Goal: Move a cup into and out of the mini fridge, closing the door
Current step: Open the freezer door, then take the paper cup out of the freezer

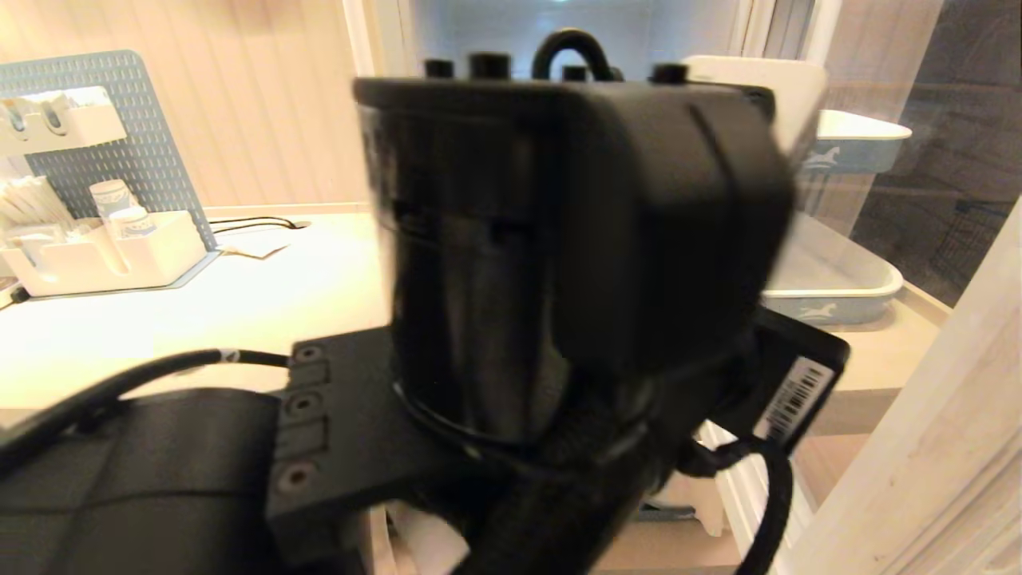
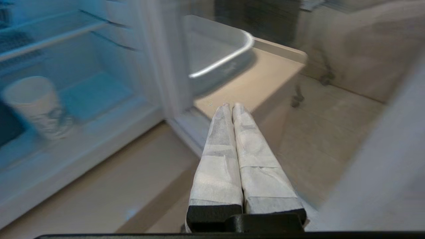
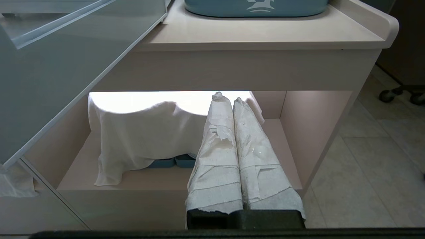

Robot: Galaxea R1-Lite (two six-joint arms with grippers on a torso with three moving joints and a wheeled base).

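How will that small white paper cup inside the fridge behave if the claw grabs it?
The small white paper cup with a blue print looks thin-walled, so it probably crushes under a hard squeeze. It looks light, and narrower at its base, so a sideways nudge would likely tip it.

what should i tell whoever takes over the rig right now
Left gripper: shut, empty, out in front of the open mini fridge, over the counter.
Right gripper: shut, empty, parked low facing the shelf under the counter.
Cup: upright inside the fridge on its floor.
Door: open; the head view is blocked by the left arm.
Done: cup is in.
Left: judging by the task, take the cup back out and close the door.
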